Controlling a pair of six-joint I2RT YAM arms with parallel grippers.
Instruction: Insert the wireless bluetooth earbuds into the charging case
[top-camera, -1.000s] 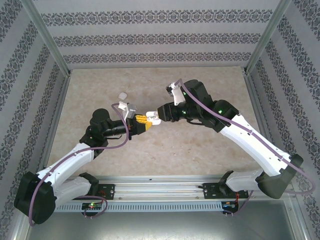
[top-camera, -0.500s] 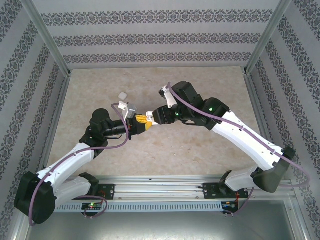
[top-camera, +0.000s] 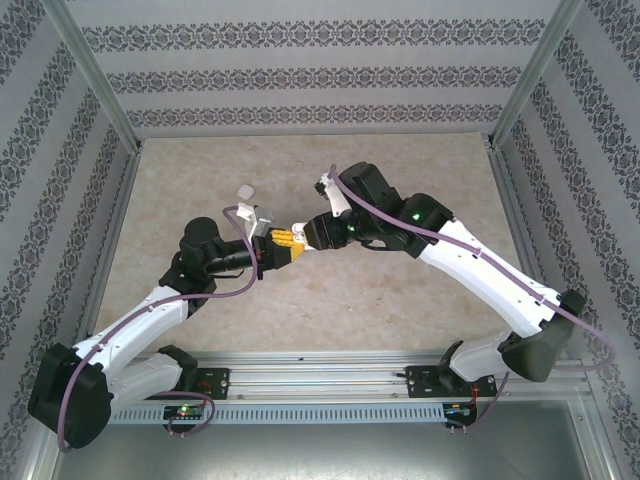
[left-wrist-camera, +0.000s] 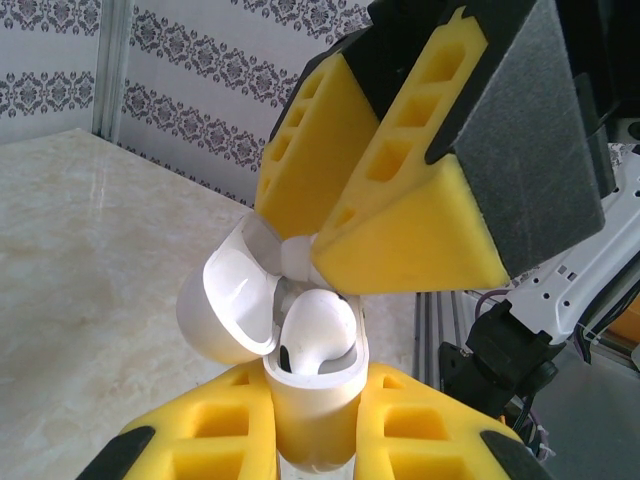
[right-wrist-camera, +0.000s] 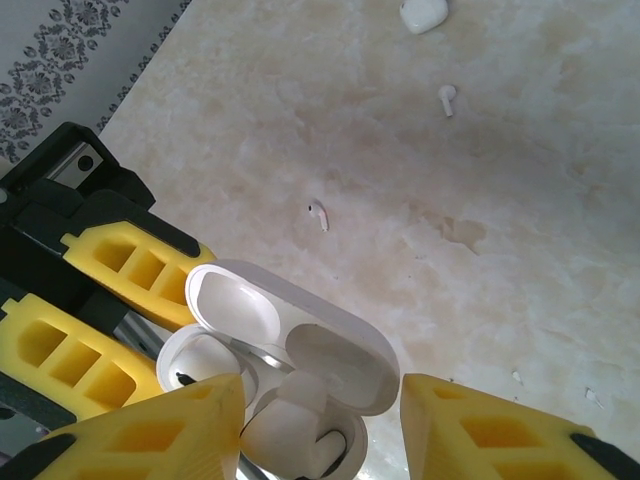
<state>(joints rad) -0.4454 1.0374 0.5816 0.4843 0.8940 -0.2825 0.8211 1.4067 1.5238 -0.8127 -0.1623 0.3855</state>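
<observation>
My left gripper (left-wrist-camera: 315, 412) is shut on the white charging case (left-wrist-camera: 312, 405) and holds it upright above the table with the lid (left-wrist-camera: 225, 300) open. One glossy white earbud (left-wrist-camera: 318, 325) sits in a well of the case. A second earbud (right-wrist-camera: 290, 435) rests in the other well, part of it sticking up. My right gripper (right-wrist-camera: 315, 400) is open right over the case, a yellow finger (right-wrist-camera: 190, 420) on each side, the left one close to that earbud. In the top view the left gripper (top-camera: 283, 243) and the right gripper (top-camera: 303, 231) meet at mid-table.
Two loose earbuds lie on the marble table, one (right-wrist-camera: 318, 214) near the case, one (right-wrist-camera: 447, 97) farther off. Another white case (right-wrist-camera: 422, 12) sits beyond them, seen from above (top-camera: 244, 191) left of centre. Patterned walls and metal posts enclose the table.
The right arm's wrist and forearm have swung left and turned, while its gripper stays at the case. The left arm and the case have not moved.
</observation>
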